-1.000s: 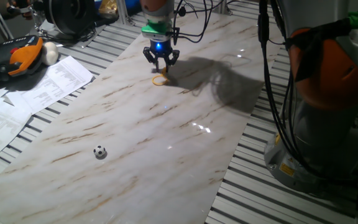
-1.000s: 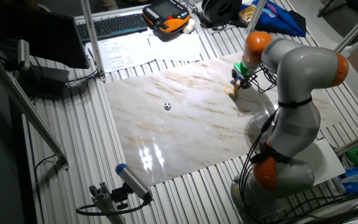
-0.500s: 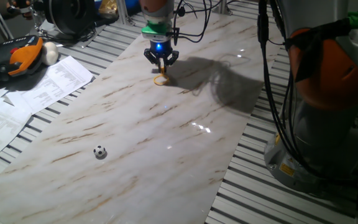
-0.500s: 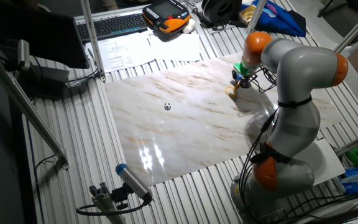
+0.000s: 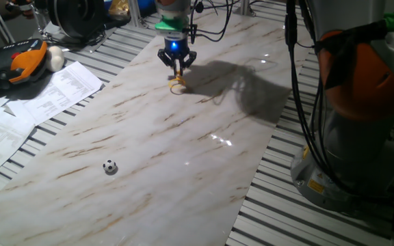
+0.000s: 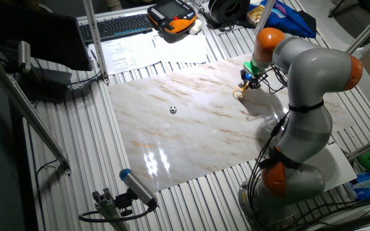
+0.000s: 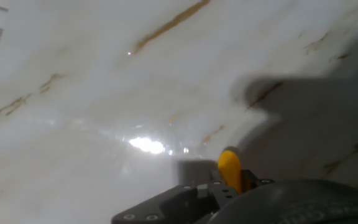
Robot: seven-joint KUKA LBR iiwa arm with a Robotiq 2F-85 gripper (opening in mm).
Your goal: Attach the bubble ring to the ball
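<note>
Marbled counter [image 5: 183, 150]: jaws clenched on the yellow ring's [image 5: 176, 85] handle at the far end; a thin grip may slip before the distant ball [image 5: 109, 166].

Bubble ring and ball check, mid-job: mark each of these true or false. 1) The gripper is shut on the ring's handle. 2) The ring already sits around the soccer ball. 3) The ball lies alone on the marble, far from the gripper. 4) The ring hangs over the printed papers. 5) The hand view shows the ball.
1) True: the gripper is shut on the bubble ring, whose handle shows between the fingers in the hand view.
2) False: the ball is well apart from the ring.
3) True: it rests alone on the marble board.
4) False: the ring is over the marble; the papers lie off to the side.
5) False: only marble and the yellow handle show.
</note>
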